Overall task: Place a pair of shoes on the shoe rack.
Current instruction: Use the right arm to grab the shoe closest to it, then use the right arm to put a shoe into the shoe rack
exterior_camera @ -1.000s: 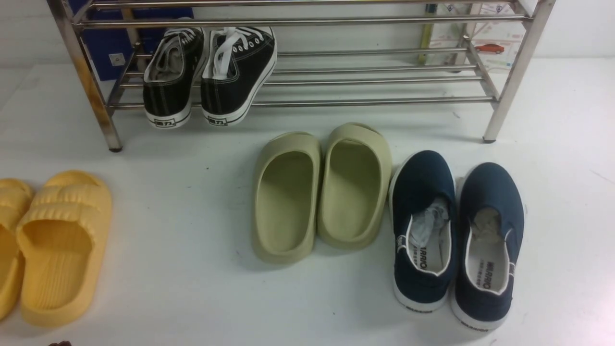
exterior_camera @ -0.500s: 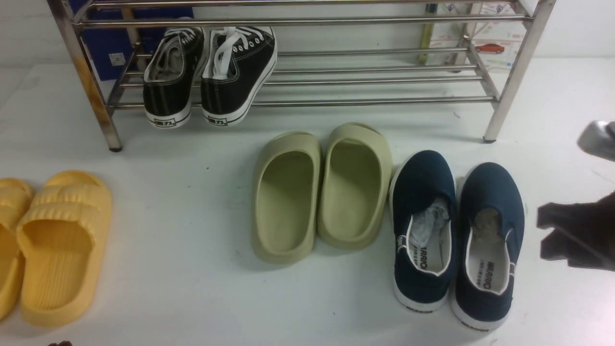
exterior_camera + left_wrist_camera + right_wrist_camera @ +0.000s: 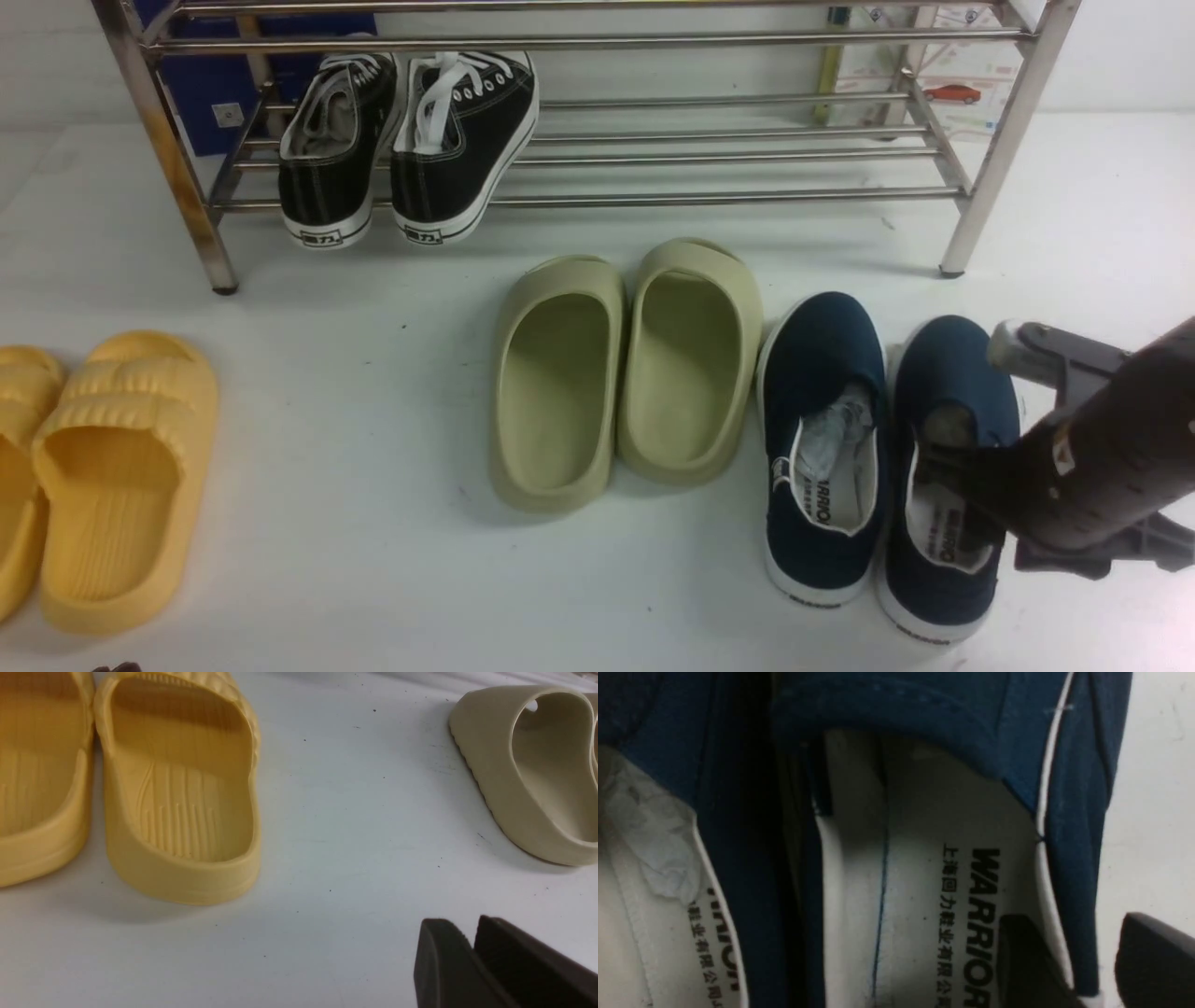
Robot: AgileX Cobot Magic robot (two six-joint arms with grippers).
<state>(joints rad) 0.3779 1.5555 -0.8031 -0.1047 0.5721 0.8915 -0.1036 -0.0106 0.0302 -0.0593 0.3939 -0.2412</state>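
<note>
The two navy shoes stand side by side on the white floor at front right, the left one (image 3: 822, 448) and the right one (image 3: 952, 373). My right gripper (image 3: 971, 485) reaches in from the right at the right shoe. In the right wrist view the gripper (image 3: 1073, 924) is open and straddles that shoe's (image 3: 924, 812) outer side wall. One finger (image 3: 1017, 952) is on the insole and the other is outside. My left gripper (image 3: 467, 926) is slightly open and empty, low over bare floor. The steel shoe rack (image 3: 747, 196) stands behind.
Black lace-up sneakers (image 3: 411, 140) sit on the rack's lower shelf at the left. Olive slides (image 3: 625, 373) lie right beside the left navy shoe. Yellow slides (image 3: 112, 467) lie at far left and also show in the left wrist view (image 3: 182, 793).
My right arm has come in from the right edge and moved left and down, and its jaws now stand over the right navy shoe's side wall. The shoes have not moved.
</note>
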